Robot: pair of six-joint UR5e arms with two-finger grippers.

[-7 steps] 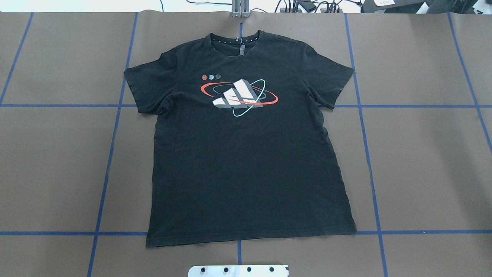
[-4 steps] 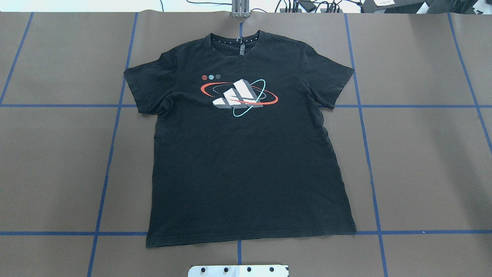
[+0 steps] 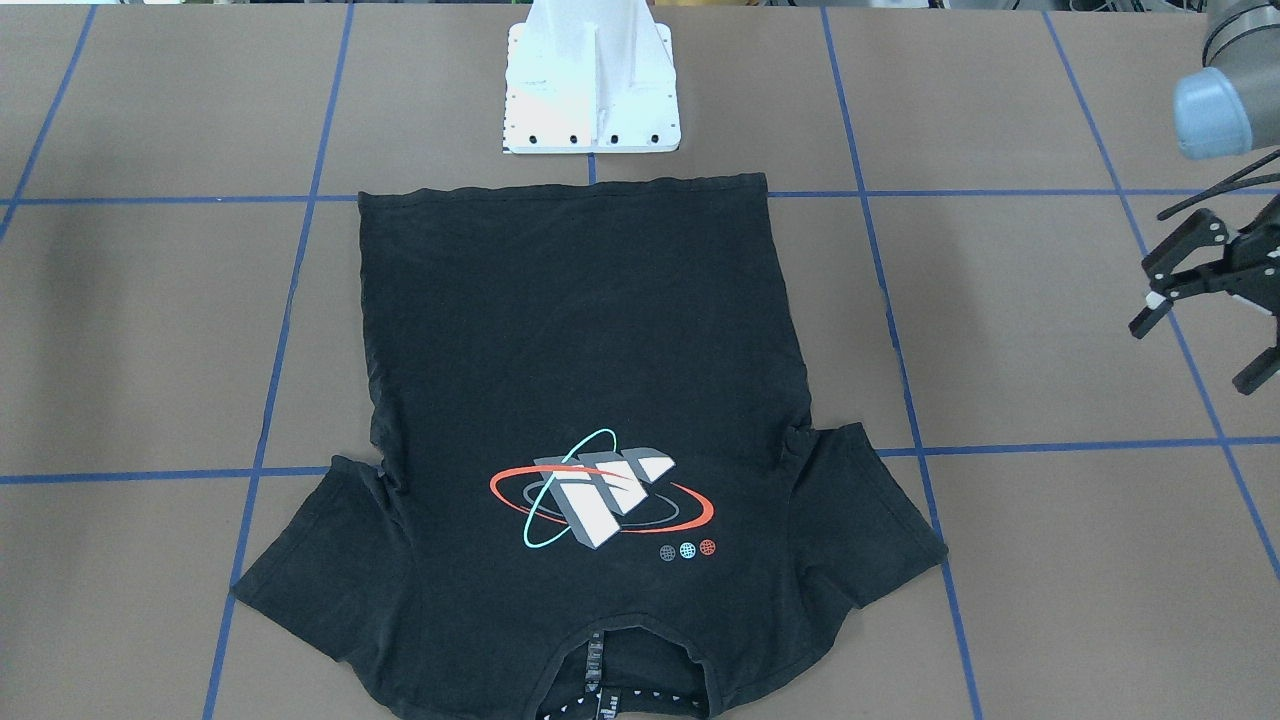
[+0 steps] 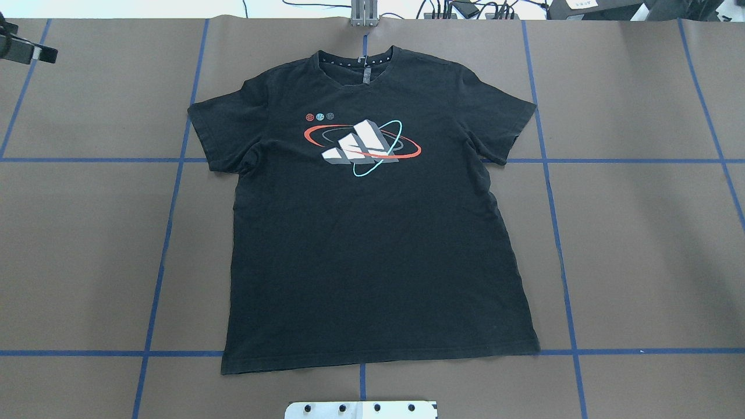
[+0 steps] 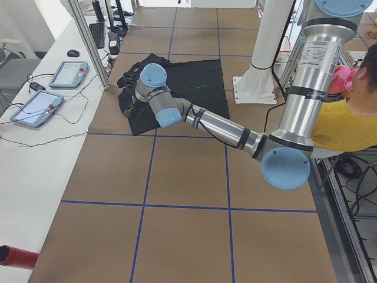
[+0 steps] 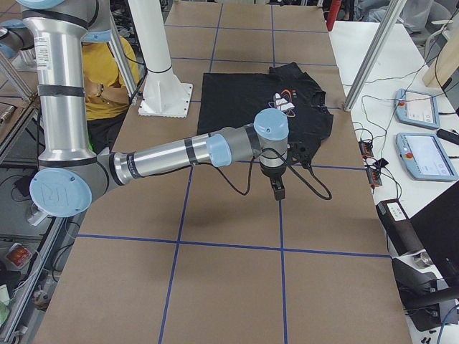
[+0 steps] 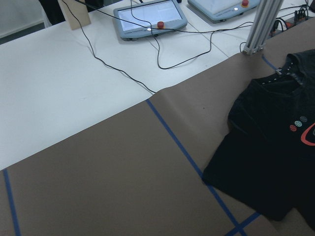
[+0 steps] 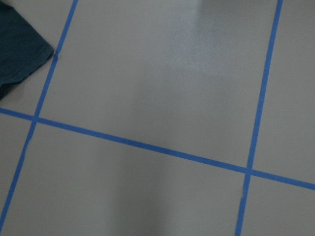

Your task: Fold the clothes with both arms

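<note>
T-shirt (image 4: 372,262) lies flat, print up, in the middle of the brown table (image 4: 640,262), collar away from the robot. Left gripper (image 3: 1192,355) hangs well off its sleeve, jaws wide apart, holding nothing. Right gripper (image 6: 276,188) hovers near the other sleeve; its jaws are wide apart too.

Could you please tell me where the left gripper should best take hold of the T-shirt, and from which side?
Probably the sleeve on its own side, from the outer edge. The T-shirt lies flat, graphic up, so only edges offer a lip; the open left gripper hovers outside that sleeve.
</note>
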